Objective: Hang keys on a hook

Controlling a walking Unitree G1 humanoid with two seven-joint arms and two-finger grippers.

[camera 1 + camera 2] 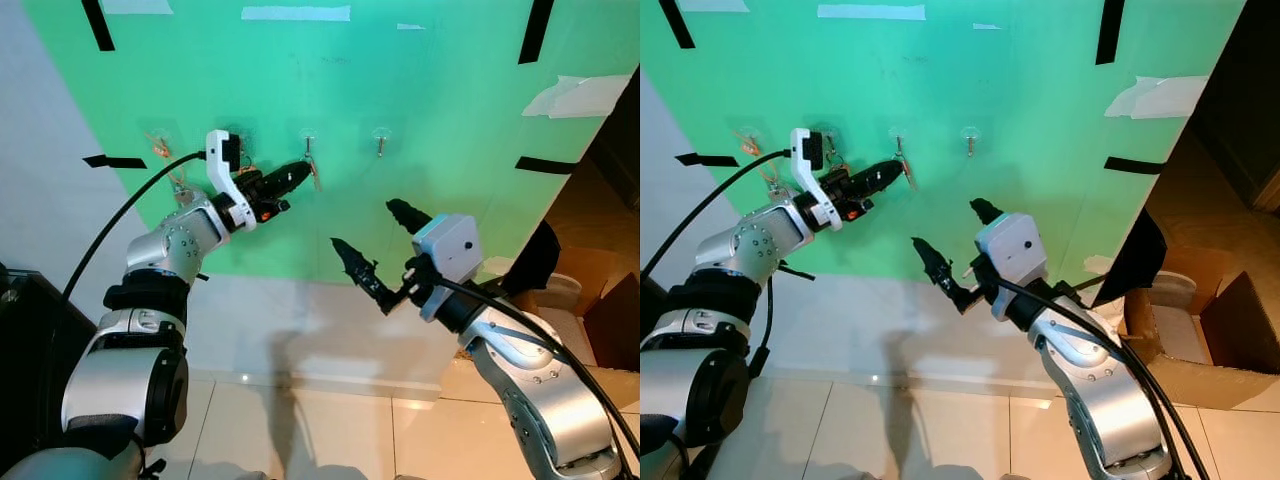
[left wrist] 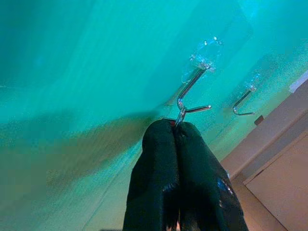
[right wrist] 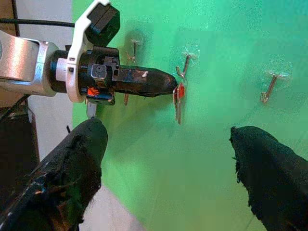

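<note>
Clear stick-on hooks line a green wall board [image 1: 440, 120]. My left gripper [image 1: 303, 170] is raised to the middle hook [image 1: 308, 143] and is shut on a key with a red head [image 3: 179, 92], whose blade hangs down beside the fingertips. In the left wrist view the shut fingertips [image 2: 174, 129] sit just under the hook's metal bend [image 2: 192, 83], with the key's metal touching it. I cannot tell whether it is looped over the hook. My right gripper [image 1: 378, 240] hovers open lower down and to the right, apart from the wall.
A bare hook [image 1: 380, 143] is to the right of the middle one. Hooks to the left carry other keys [image 1: 160, 150]. Black tape strips [image 1: 545, 165] mark the board. An open cardboard box [image 1: 1200, 340] stands at the right, a dark cabinet [image 1: 20, 350] at the left.
</note>
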